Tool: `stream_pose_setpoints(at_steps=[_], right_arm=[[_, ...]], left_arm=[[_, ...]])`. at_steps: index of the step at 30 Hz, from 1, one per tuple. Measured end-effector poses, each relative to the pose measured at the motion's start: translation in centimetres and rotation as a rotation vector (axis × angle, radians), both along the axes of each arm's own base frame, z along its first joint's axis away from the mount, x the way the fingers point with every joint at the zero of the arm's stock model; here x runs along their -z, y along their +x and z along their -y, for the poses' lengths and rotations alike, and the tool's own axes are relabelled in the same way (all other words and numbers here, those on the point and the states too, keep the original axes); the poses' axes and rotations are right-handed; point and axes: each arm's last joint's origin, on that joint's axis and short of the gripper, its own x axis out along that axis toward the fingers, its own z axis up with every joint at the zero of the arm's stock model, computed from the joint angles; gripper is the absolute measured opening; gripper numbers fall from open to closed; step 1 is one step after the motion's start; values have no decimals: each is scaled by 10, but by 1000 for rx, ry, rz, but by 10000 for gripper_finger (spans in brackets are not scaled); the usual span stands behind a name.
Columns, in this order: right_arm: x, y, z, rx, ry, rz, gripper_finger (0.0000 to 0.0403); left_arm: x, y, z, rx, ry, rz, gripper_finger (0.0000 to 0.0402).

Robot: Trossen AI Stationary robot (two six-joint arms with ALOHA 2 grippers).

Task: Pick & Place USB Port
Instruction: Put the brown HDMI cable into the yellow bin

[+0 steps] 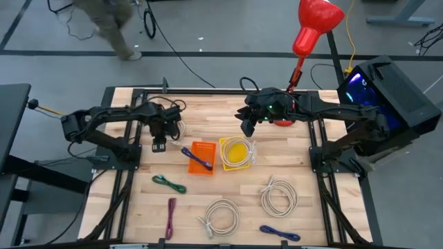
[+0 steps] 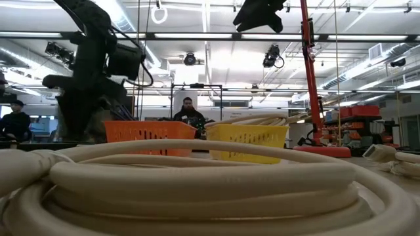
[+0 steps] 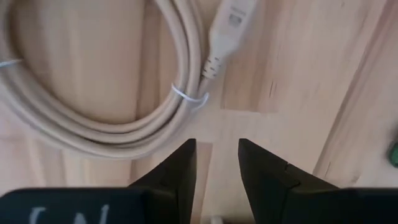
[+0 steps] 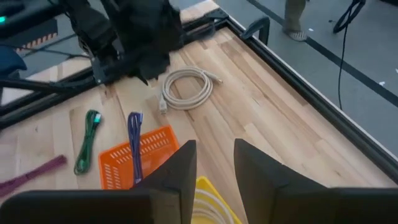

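A cream USB cable coil point(image 3: 106, 118), tied with white ties, lies flat on the wooden table; its plug point(image 3: 229, 18) points away from the coil. My left gripper point(image 3: 217, 163) hovers just beside the coil's edge, open, touching nothing. In the high view this gripper point(image 1: 158, 144) stands near the table's far left, with the coil point(image 1: 179, 127) partly under the arm. My right gripper point(image 4: 214, 163) is open and empty, raised above the yellow basket point(image 1: 237, 153). The orange basket point(image 1: 202, 158) holds a blue-purple cable point(image 1: 197, 158).
The yellow basket holds a cream cable. On the near half of the table lie a green cable point(image 1: 169, 183), a purple cable point(image 1: 170, 216), two cream coils point(image 1: 221, 216) point(image 1: 279, 195) and a blue cable point(image 1: 280, 233). A red stand point(image 1: 282, 119) sits at the far edge. People stand beyond the table.
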Motion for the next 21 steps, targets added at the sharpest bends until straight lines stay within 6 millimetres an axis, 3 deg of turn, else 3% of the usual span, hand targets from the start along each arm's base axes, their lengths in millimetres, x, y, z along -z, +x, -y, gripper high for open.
stream_pose_setpoints(at_steps=[9, 21], right_arm=[[0, 0, 0, 5, 12, 4, 110], [0, 0, 0, 9, 13, 5, 110]], left_arm=[[19, 13, -7, 90, -16, -11, 124], [20, 21, -11, 101, 40, 56, 124]])
